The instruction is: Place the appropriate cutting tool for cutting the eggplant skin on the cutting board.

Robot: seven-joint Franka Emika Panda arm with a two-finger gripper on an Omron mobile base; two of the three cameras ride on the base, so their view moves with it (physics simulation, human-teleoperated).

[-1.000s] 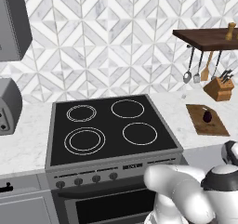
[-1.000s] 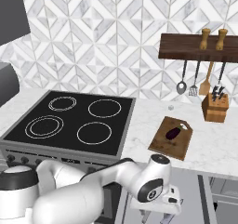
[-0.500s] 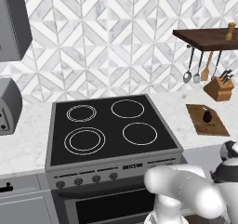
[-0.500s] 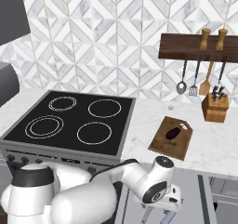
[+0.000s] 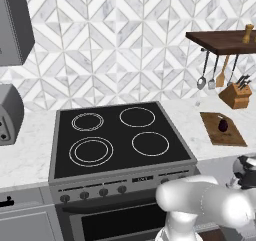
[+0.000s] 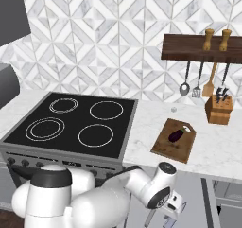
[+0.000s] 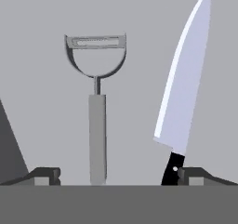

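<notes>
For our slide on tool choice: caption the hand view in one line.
Open gripper looks down on a Y-shaped peeler lying beside a chef's knife.

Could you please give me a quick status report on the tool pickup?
Gripper open, empty, above peeler and knife. Eggplant on cutting board, no tool there yet. Nothing blocking the peeler.

White arm folded low, pincer [image 7: 119, 176] wide open, fingertips [image 7: 45, 175] well apart.
</notes>
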